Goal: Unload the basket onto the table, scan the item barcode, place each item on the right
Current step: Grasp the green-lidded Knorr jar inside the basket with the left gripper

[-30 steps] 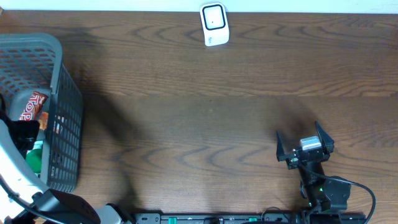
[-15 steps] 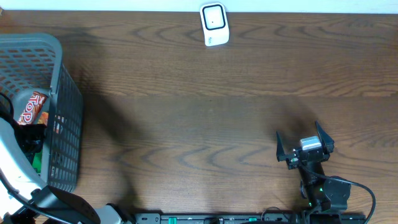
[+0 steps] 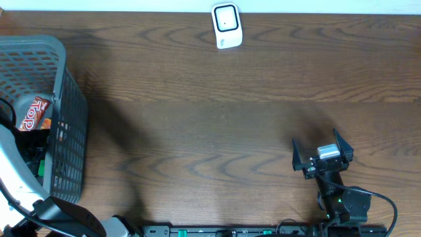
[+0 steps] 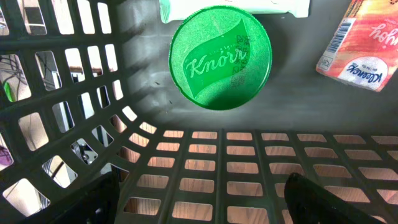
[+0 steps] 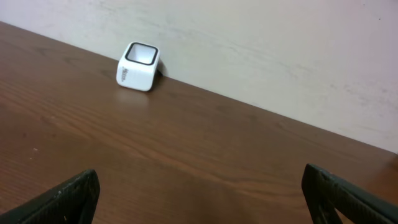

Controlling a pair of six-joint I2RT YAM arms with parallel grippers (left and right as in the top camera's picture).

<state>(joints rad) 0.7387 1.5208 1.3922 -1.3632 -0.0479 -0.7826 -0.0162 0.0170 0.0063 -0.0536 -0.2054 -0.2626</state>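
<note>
My left gripper (image 4: pixel 199 208) is above the grey mesh basket (image 3: pixel 66 131), open, with only the basket's grid side wall in view between its fingers. Just ahead of it lies a round green Knorr lid (image 4: pixel 221 57). A pink packet (image 4: pixel 367 43) with a barcode on its edge lies to the right. In the overhead view a red snack pack (image 3: pixel 33 113) shows in the basket, and my left gripper is mostly hidden. The white scanner (image 3: pixel 227 26) stands at the table's far edge, also seen as the scanner (image 5: pixel 138 66) in the right wrist view. My right gripper (image 3: pixel 320 146) hovers open and empty at the near right.
A white and green pack (image 4: pixel 236 7) lies beyond the lid. The basket's walls (image 4: pixel 68 93) show on the left gripper's left side. Bare wooden table (image 3: pixel 217 131) stretches between basket, scanner and right arm. A pale wall (image 5: pixel 280 43) stands behind the scanner.
My left arm has shifted slightly above the basket, downward. The right arm and the scanner have not moved.
</note>
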